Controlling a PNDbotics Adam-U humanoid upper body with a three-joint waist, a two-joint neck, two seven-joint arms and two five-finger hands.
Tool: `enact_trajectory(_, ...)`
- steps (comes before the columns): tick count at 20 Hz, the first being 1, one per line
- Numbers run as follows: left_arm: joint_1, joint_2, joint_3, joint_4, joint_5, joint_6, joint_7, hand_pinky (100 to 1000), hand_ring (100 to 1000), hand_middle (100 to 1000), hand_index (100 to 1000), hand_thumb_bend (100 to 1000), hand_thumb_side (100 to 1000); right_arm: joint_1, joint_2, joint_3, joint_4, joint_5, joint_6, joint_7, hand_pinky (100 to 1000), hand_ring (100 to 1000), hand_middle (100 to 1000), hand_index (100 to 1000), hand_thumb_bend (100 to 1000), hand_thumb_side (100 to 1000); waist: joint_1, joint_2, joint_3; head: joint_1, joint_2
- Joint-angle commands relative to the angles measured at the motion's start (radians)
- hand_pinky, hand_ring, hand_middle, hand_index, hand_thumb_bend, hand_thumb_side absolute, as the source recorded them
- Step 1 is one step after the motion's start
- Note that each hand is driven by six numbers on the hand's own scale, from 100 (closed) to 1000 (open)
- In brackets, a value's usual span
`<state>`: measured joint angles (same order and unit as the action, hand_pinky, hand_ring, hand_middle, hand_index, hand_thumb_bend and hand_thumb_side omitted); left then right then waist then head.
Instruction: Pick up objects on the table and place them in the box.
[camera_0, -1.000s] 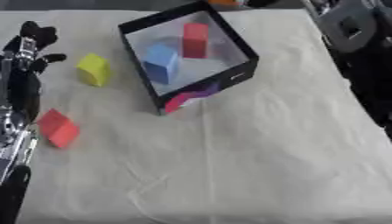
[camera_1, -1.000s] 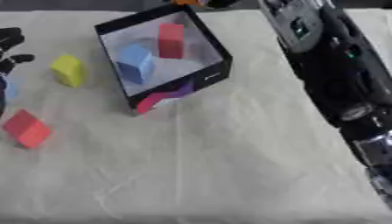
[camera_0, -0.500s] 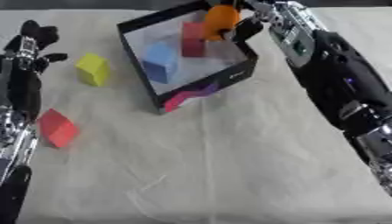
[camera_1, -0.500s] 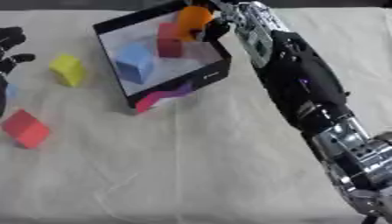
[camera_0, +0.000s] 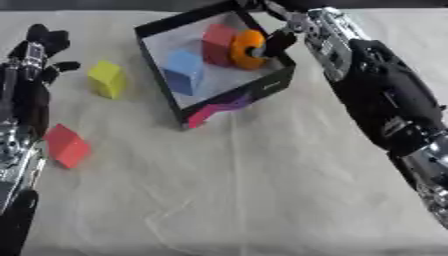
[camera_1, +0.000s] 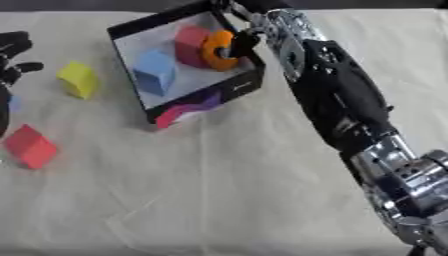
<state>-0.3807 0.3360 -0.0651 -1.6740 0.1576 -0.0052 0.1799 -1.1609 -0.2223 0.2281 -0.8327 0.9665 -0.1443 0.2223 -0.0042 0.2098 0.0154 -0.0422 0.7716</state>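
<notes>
So, right robot hand (camera_0: 278, 36): pinching the orange ball (camera_0: 248, 49) over the box (camera_0: 262, 90)
Inside box: blue block (camera_0: 185, 71), red block (camera_0: 218, 42)
On surface (camera_0: 262, 200): yellow block (camera_0: 108, 78), red cube (camera_0: 66, 145)
Left robot hand (camera_0: 35, 50): spread, far left

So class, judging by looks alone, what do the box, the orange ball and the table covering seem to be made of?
Box: probably cardboard, with thin flat black walls and a pale lining. Orange ball: plastic or foam, going by its uniform matte colour and rounded edge; hard to tell which. Table covering: cloth, cream-coloured, with soft wrinkles and creases.
</notes>
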Motion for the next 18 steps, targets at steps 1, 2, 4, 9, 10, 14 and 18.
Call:
enact_trajectory(1, -0.014, 0.016, 0.005, -0.013, 0.000, -0.002, -0.002, 701, 851, 752, 720, 237, 789, -0.023, -0.021, -0.011, -0.035, -0.003, -0.009, -0.008, 792, 837, 820, 870, 511, 328, 0.008, -0.020, -0.001, 0.000, -0.002)
enact_trajectory(2, -0.013, 0.016, 0.006, -0.013, 0.000, -0.002, 0.000, 701, 851, 752, 720, 237, 789, -0.020, -0.028, -0.013, -0.053, -0.022, -0.005, -0.013, 790, 835, 818, 869, 505, 316, 0.008, -0.020, -0.003, 0.001, -0.002)
enact_trajectory(4, -0.012, 0.017, 0.008, -0.013, 0.000, -0.003, 0.002, 701, 851, 752, 720, 237, 789, -0.011, -0.055, -0.014, -0.118, -0.093, 0.016, -0.020, 779, 822, 805, 866, 439, 275, 0.006, -0.019, -0.006, 0.005, -0.002)
enact_trajectory(9, -0.009, 0.024, 0.017, -0.015, -0.002, -0.005, 0.011, 702, 851, 752, 720, 238, 786, 0.070, -0.220, -0.027, -0.446, -0.481, 0.117, -0.035, 759, 793, 763, 846, 104, 204, 0.002, -0.018, -0.016, 0.018, -0.002)
enact_trajectory(10, -0.008, 0.027, 0.019, -0.016, -0.002, -0.006, 0.013, 702, 851, 752, 720, 238, 786, 0.103, -0.261, -0.036, -0.520, -0.576, 0.142, -0.047, 758, 792, 761, 844, 100, 209, 0.001, -0.017, -0.018, 0.018, -0.002)
enact_trajectory(14, -0.009, 0.033, 0.027, -0.021, -0.004, -0.008, 0.020, 702, 851, 752, 720, 238, 784, 0.270, -0.388, -0.103, -0.762, -0.875, 0.211, -0.125, 745, 769, 728, 820, 100, 260, 0.001, -0.011, -0.024, 0.021, -0.006)
enact_trajectory(18, -0.009, 0.035, 0.033, -0.025, -0.006, -0.008, 0.028, 701, 851, 752, 720, 239, 784, 0.461, -0.450, -0.207, -0.934, -1.062, 0.249, -0.246, 738, 744, 698, 802, 100, 272, 0.008, -0.002, -0.031, 0.037, -0.018)
